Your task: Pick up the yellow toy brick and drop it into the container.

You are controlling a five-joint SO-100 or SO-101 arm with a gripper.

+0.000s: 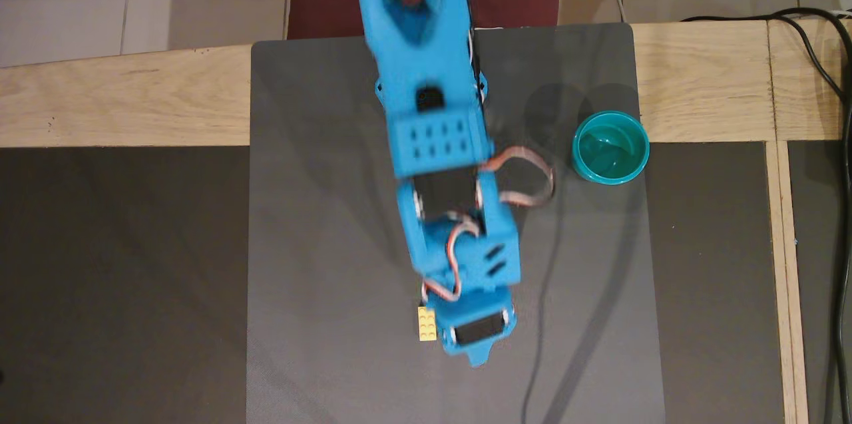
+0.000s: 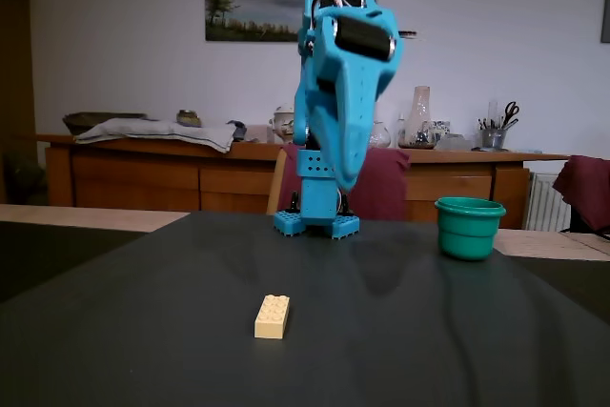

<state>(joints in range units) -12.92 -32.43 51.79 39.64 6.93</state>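
Note:
The yellow toy brick [image 1: 426, 324] lies flat on the dark grey mat [image 1: 319, 244], studs up, and appears in the fixed view as brick [image 2: 273, 316] near the front. My blue gripper [image 1: 476, 361] reaches out over it, and from overhead its head covers the mat just right of the brick. In the fixed view the gripper [image 2: 348, 183] hangs high above the table, pointing down, fingers together with nothing held. The container, a teal cup [image 1: 611, 148], stands upright at the mat's right edge; it shows as cup [image 2: 469, 228] on the right of the fixed view.
Wooden table edges [image 1: 120, 104] frame the mat. Black cables [image 1: 832, 78] run along the right side. The arm's base [image 2: 316, 224] sits at the far end of the mat. A sideboard with clutter [image 2: 152, 173] and a red chair back stand behind the table.

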